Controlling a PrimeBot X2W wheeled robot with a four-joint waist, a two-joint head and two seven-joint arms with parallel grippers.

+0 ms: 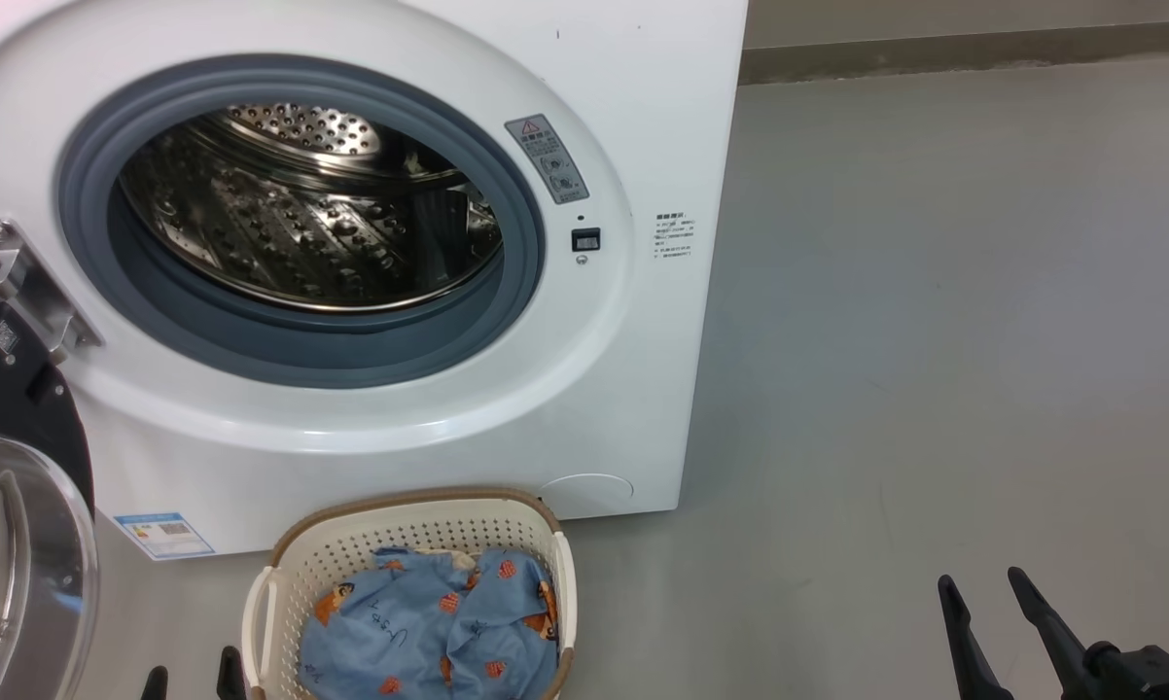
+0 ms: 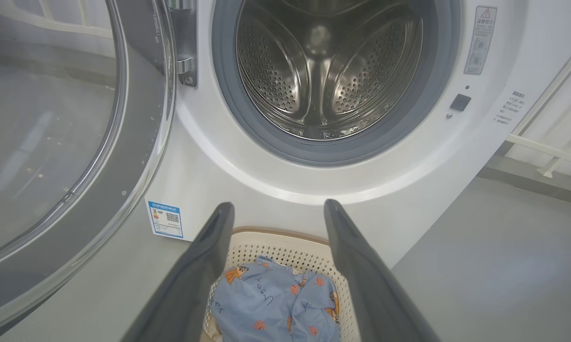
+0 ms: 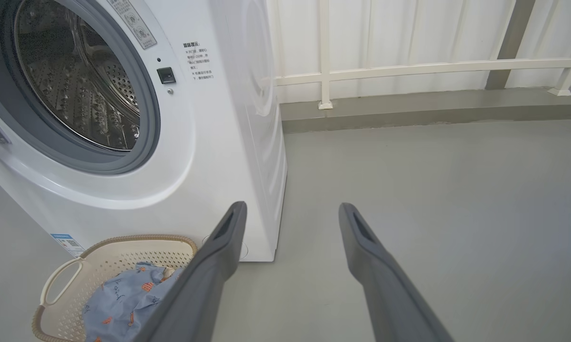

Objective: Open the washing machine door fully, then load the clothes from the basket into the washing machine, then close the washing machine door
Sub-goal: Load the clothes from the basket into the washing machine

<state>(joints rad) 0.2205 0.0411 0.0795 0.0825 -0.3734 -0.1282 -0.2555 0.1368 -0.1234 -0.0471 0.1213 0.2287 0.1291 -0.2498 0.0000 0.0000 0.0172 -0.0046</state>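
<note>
The white washing machine (image 1: 633,117) stands with its steel drum (image 1: 302,209) bare inside the grey gasket. Its door (image 1: 20,544) is swung wide to the left, glass bowl facing me; the door (image 2: 52,142) also shows in the left wrist view. On the floor before the machine sits the cream basket (image 1: 405,530) holding light blue clothes (image 1: 429,622) with orange figures. My left gripper (image 2: 278,206) is open, short of the basket (image 2: 285,244), off its near left side. My right gripper (image 1: 983,581) is open over bare floor, right of the basket (image 3: 119,251).
Grey floor (image 1: 935,340) spreads to the right of the machine. A white railing and wall panels (image 3: 409,66) run behind it on a low grey kerb. A blue label sticker (image 1: 164,535) marks the machine's lower left front.
</note>
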